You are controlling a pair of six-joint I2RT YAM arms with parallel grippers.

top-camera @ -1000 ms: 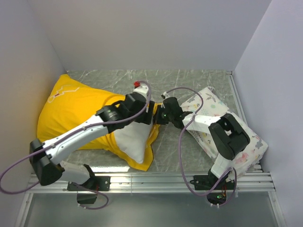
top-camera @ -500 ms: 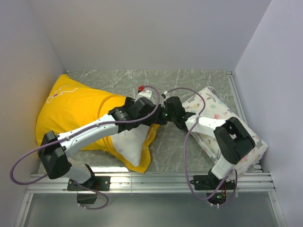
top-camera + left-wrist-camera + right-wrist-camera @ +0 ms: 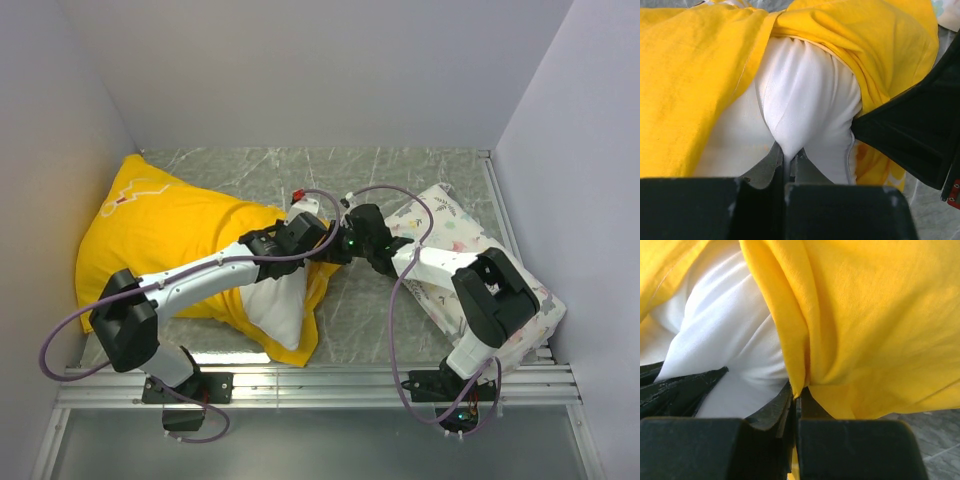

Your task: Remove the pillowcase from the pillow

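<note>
The yellow pillowcase lies on the left of the table, its mouth facing right. The white pillow bulges out of that mouth. My left gripper reaches across to the opening. In the left wrist view the left gripper is shut on a pinch of the white pillow, with yellow pillowcase bunched around it. My right gripper meets it from the right. Seen from the right wrist, the right gripper is shut on a fold of the pillowcase, with the pillow beside it.
A second pillow printed with small animals and leaves lies at the right under the right arm. Walls enclose the table at left, back and right. A metal rail runs along the near edge.
The left arm came down at the case's mouth, and its gripper went from open to shut on the white pillow. The right gripper kept its hold on the yellow fabric.
</note>
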